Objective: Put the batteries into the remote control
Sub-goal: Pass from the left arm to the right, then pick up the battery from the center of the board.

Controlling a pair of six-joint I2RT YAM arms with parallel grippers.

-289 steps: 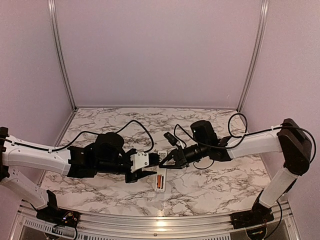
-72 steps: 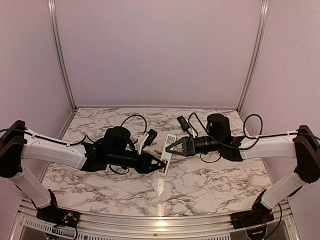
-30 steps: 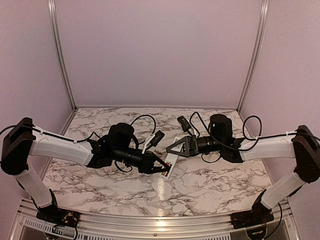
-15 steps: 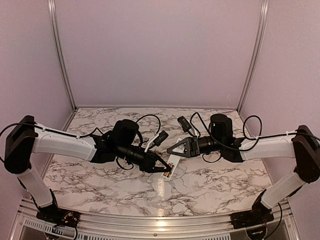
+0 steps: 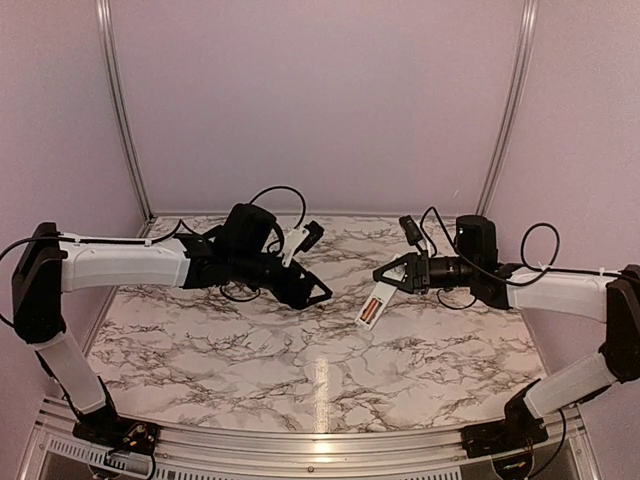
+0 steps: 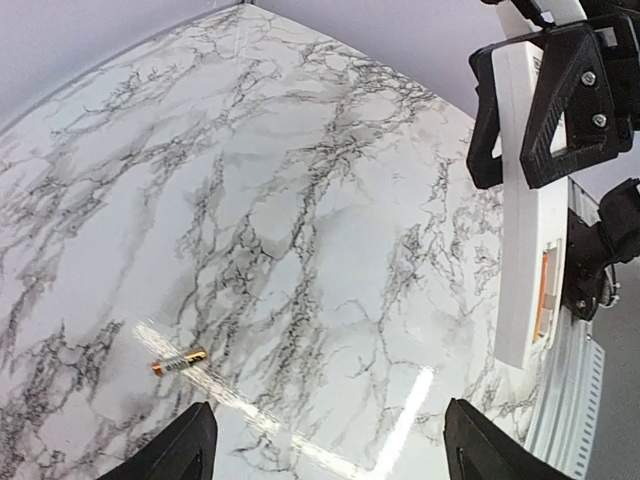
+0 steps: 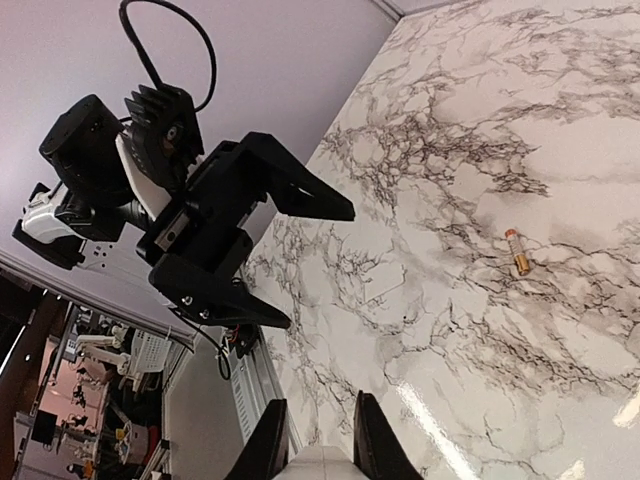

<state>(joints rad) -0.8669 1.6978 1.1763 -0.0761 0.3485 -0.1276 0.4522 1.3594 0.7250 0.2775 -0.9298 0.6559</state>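
**Q:** Where is the slim white plastic remote control (image 5: 368, 308)?
**A:** Its upper end is clamped in the right gripper (image 5: 388, 279), and it slants down toward 7 o'clock (top view). Reddish-orange shows in its bay.
**Q:** And the left gripper (image 7: 318, 268)?
**A:** Spread wide, holding nothing, at 9 o'clock of the remote control. One small orange-and-dark cylindrical battery (image 6: 179, 362) lies loose on the marbled white table (image 5: 250, 350).

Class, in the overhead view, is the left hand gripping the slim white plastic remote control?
No, the right hand clamps the slim white plastic remote control; the left hand stands open, apart from it.
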